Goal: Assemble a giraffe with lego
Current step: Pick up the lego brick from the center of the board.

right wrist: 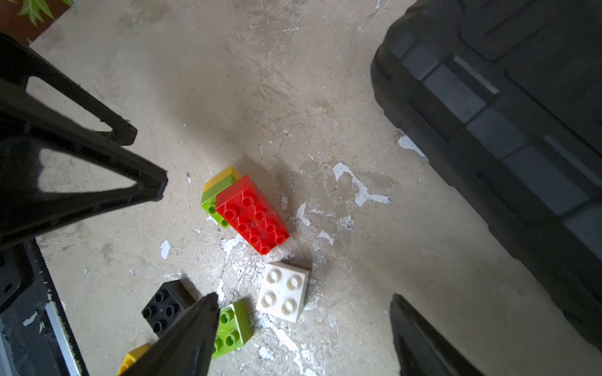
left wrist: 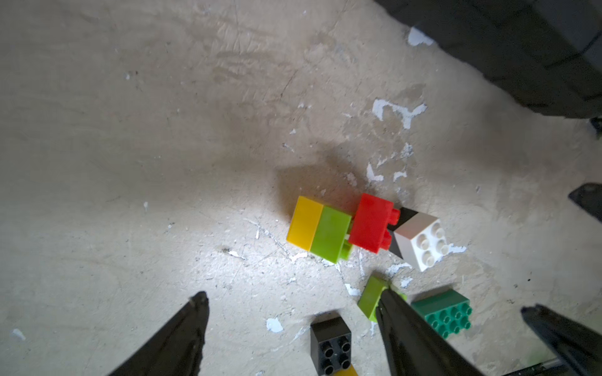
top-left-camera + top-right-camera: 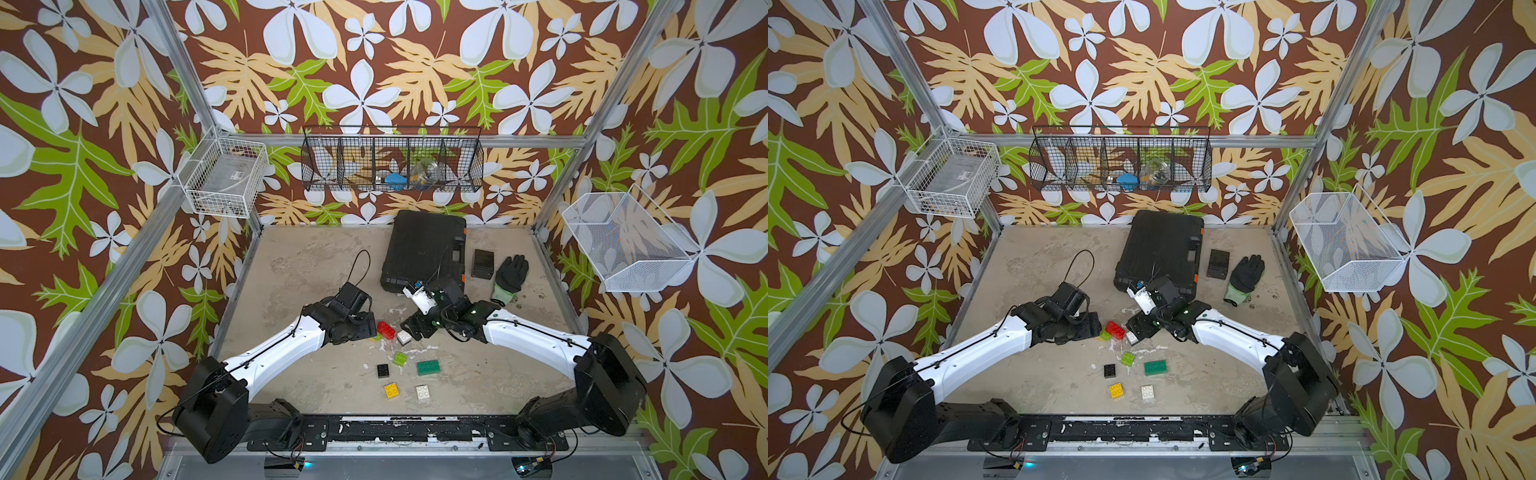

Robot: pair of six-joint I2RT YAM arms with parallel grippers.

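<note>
Mottled beige tabletop [image 3: 291,266] carries the lego [image 3: 1114,330] near its middle: a red brick [image 3: 385,329] touching a joined yellow-lime pair [image 2: 317,228], a white-on-black pair [image 3: 403,337] just right of it, and nearer, apart, a lime brick [image 3: 400,358], black brick [image 3: 382,370], dark green brick [image 3: 428,367], yellow brick [image 3: 391,390] and white brick [image 3: 422,392]. Left jaws and right jaws flank the red brick, both released, empty.
</note>
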